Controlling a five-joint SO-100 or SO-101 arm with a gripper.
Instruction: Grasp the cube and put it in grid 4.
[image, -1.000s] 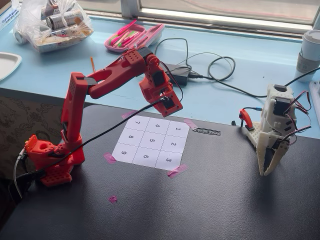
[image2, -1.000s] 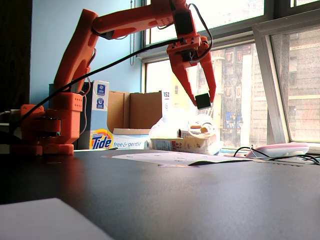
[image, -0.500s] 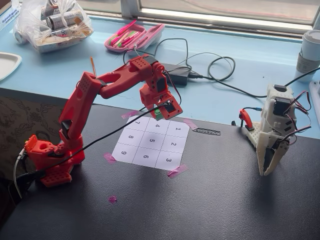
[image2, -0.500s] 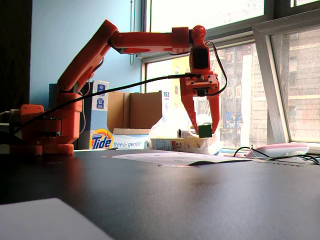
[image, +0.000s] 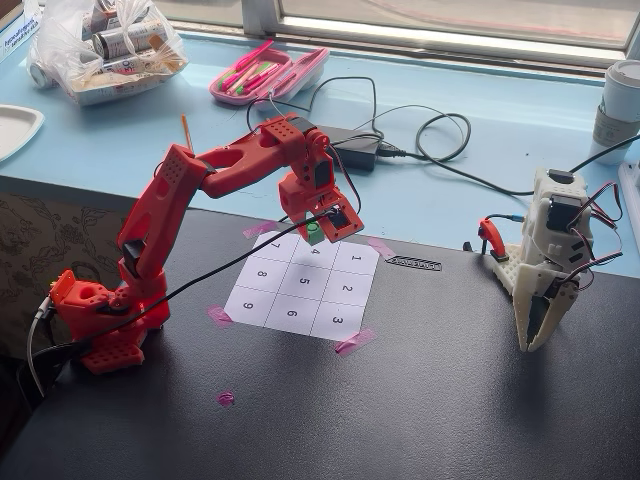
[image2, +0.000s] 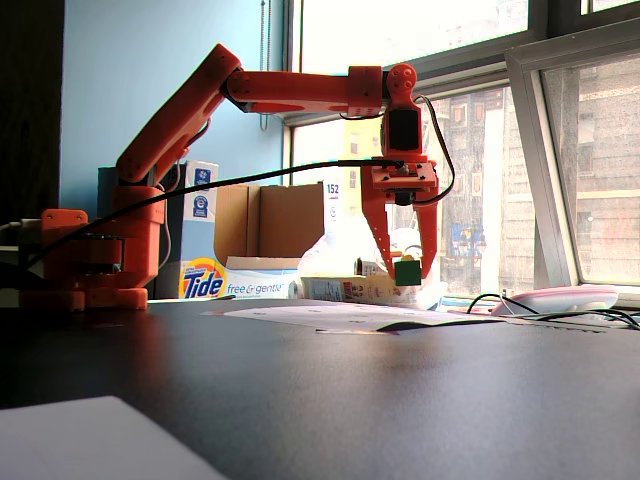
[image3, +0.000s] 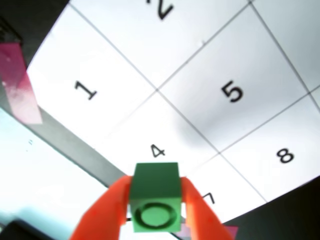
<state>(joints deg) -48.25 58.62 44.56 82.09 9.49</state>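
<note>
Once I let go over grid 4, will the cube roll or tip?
Probably not: the cube has flat faces and square edges, so it should settle flat. It looks rigid and light, pinched in the end effector above grid 4; a small bounce is possible.

Cube (image3: 154, 195): green plastic, matt, smooth faces, a ring moulded into one face. End effector (image3: 152, 215): orange-red plastic fingers, matt; arm (image: 215, 170) same plastic, studded surface in a fixed view. Numbered sheet (image: 303, 286): flat matt white paper, black print, including the square marked 4 (image3: 150, 140). Pink tape (image: 354, 341) at its corners, slightly translucent. Counter (image: 430, 400): dark, smooth, low sheen.
</note>
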